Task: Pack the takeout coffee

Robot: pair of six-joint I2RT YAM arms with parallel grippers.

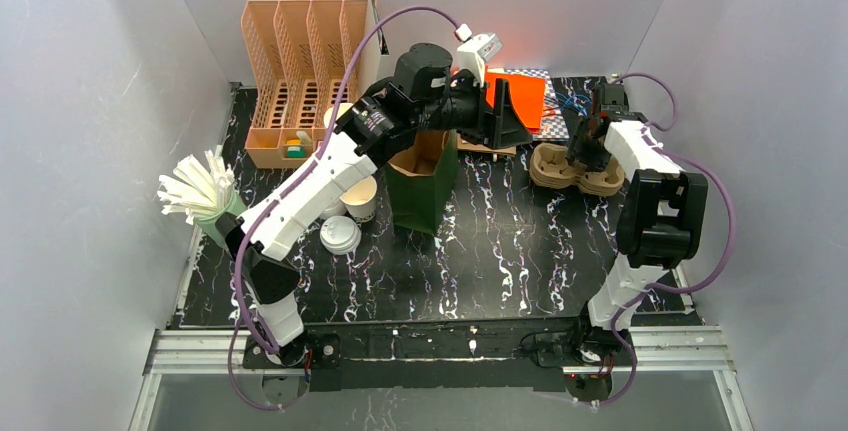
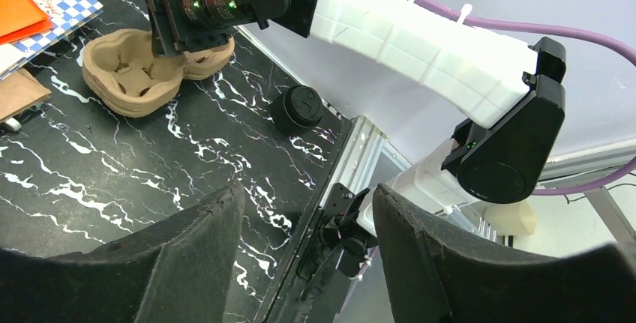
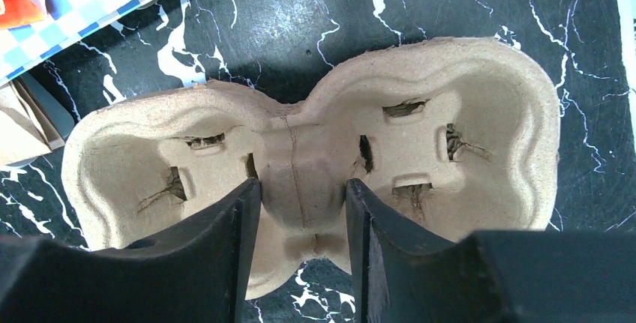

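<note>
The right tool [image 3: 304, 210] grips the pulp carrier [image 3: 450, 113], its fingers [image 3: 217, 248] pressed against either side of the middle ridge between the two wells. To do this well, I'd keep the pinch centred on that ridge and lift straight up. The pulp is soft and may buckle, and an off-centre hold would probably let one well sag.

The left tool [image 2: 307, 263] hangs released with nothing between its fingers, up over the green bag [image 1: 425, 186]. The takeout coffee [image 1: 362, 201] stands on the counter [image 1: 500, 251] just beside the bag, at its 9 o'clock, and neither tool touches it.

The right wrist view best shows the pinch on the ridge; from above, the arm partly hides it. The left wrist view alone shows a small round black cap [image 2: 296, 106] on the counter near the carrier. Only the top view shows the cup and the bag.
</note>
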